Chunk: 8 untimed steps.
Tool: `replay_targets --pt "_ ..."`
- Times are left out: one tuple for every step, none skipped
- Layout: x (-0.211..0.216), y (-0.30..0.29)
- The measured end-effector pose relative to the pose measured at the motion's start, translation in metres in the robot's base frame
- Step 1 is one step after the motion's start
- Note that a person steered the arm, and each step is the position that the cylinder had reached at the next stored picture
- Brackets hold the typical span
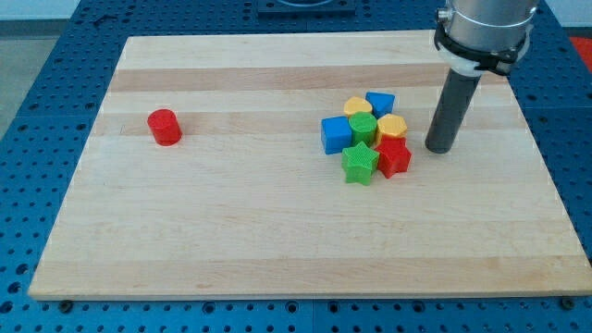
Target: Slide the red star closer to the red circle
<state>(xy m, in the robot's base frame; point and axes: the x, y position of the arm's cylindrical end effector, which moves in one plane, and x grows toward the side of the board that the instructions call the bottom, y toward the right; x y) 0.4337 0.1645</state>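
Resting on pale wooden board (277,231): my tip (439,148), a plain dark rod end, no jaws. Sitting just left of it, in a tight cluster: red plastic star (394,157), orientation unclear. Lying far left: red plastic circle (165,127).

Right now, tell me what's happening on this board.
I'm an arm with a push rod, set to slide the red star toward the red circle. My tip rests just to the view's right of a tight cluster: red star, green star, blue cube, a green block, two yellow blocks and another blue block. The red circle sits alone far to the view's left.
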Motion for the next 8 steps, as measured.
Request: replay_targets --pt "-0.001 -0.015" --pt "-0.001 -0.037" --pt "0.014 -0.044" --pt "0.059 -0.043" --pt "0.068 -0.055" --pt "0.051 -0.081" --pt "0.011 -0.103" --pt "0.0 -0.115"
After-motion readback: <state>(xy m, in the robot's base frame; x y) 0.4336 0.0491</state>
